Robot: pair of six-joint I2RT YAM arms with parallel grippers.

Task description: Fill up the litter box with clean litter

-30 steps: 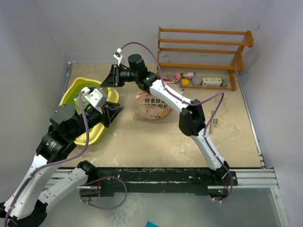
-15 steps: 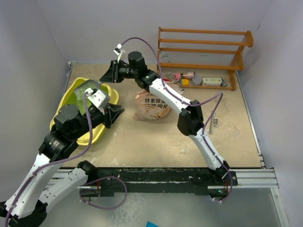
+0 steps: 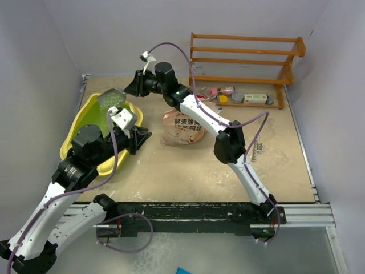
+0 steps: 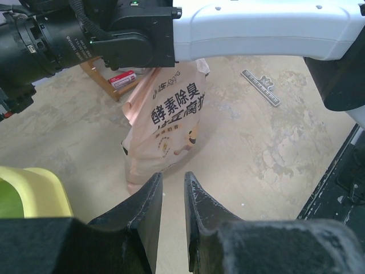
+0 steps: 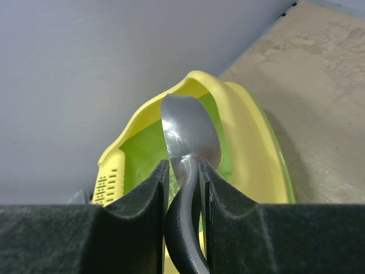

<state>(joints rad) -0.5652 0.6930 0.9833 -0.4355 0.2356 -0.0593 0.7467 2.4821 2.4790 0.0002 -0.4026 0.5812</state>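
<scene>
Small silver metal scoop (image 3: pixel 108 98) of pale green clean litter (image 3: pixel 113 101) above the large yellow oval plastic litter box (image 3: pixel 80 123)
From above, we see it over the litter box's far end; loose granules should spill readily, so we would hold the handle and carry it level. A peach-pink bag (image 3: pixel 182 128) stands right of the litter box; the right arm overlaps its far side. Left wrist: left fingers (image 4: pixel 145 208) narrowly parted, empty. Right wrist: right fingers (image 5: pixel 145 220) clenched on the scoop's black handle (image 5: pixel 182 240).
</scene>
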